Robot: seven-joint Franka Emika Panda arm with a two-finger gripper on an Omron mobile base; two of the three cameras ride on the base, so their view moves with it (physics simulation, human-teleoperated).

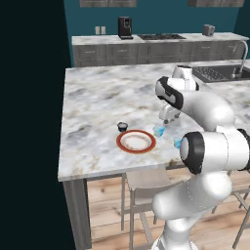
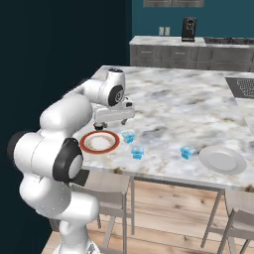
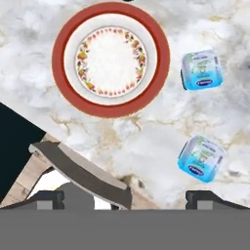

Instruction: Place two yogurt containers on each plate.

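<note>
On the marbled grey-white stone worktop (image 2: 188, 106), going left to right in the right base view, the round white plate with the broad orange-red rim (image 2: 99, 142) lies near the front edge, bare inside. The small black yogurt cup with a pale top (image 1: 122, 127) sits just beside its far rim, apart from it. The two-finger tool (image 2: 100, 127) hangs above the near side of this plate, holding nothing; its small dark tips (image 3: 45, 199) stand wide apart at the bottom of the hand view. Next comes the first pale translucent blue yogurt cup (image 2: 128, 137), just right of the rimmed plate, then the second blue cup (image 2: 137, 153) nearer the front edge. The third blue cup (image 2: 187, 152) stands well apart from those, just beside the plain white-grey round plate (image 2: 222, 160), also bare.
</note>
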